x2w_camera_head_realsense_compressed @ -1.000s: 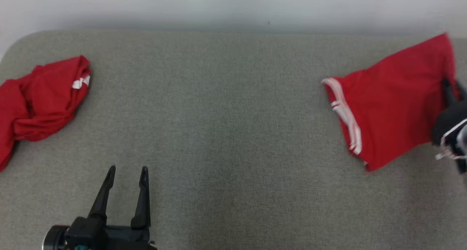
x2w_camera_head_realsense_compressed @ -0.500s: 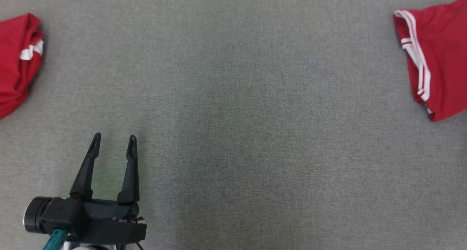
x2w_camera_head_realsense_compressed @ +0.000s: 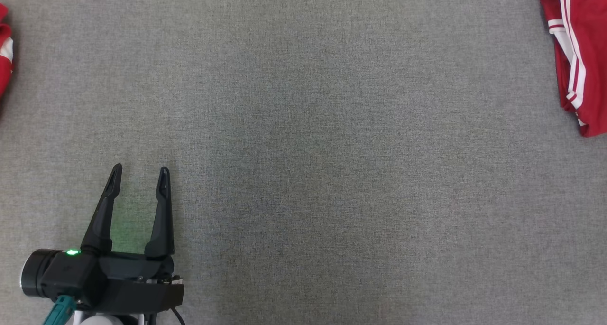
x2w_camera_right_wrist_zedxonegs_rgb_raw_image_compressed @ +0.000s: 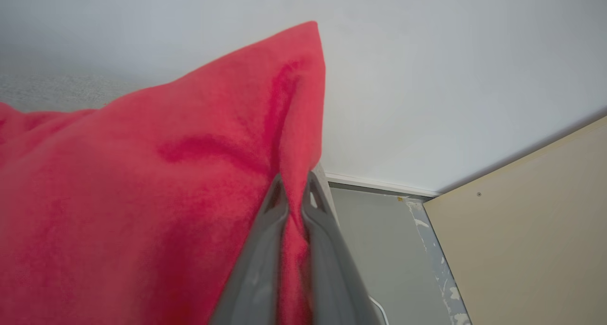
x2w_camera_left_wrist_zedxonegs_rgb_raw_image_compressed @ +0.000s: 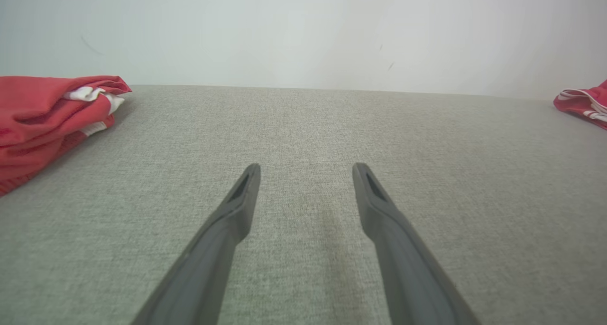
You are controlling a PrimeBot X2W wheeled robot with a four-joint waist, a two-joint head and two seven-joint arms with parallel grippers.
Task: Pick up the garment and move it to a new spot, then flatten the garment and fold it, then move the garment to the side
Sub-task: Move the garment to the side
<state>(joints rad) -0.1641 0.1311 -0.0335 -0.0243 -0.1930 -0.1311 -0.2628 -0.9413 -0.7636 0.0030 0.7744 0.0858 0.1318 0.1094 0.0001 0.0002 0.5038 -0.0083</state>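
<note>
While the big grey table [x2w_camera_head_realsense_compressed: 303, 125] lies bare across its middle, the action is all at its right end. The red garment [x2w_camera_head_realsense_compressed: 576, 54], white stripes along its hem, sits folded against the table's right edge, and that reads as the last step, the move to the side, nearly done. Over at the table's left end there's a second red garment [x2w_camera_left_wrist_zedxonegs_rgb_raw_image_compressed: 47, 116], lying in folded layers and likely already done. The left gripper [x2w_camera_head_realsense_compressed: 139, 171] hovers low over the table's near-left part, fingers spread wide with nothing between them. It's parked, I'd say, because a one-handed drag needs no help. And the right gripper [x2w_camera_right_wrist_zedxonegs_rgb_raw_image_compressed: 295, 185]? It's pinched tight on a fold of the red garment at the table's right rim, cloth peaking above the fingertips, so the release is not yet made.
</note>
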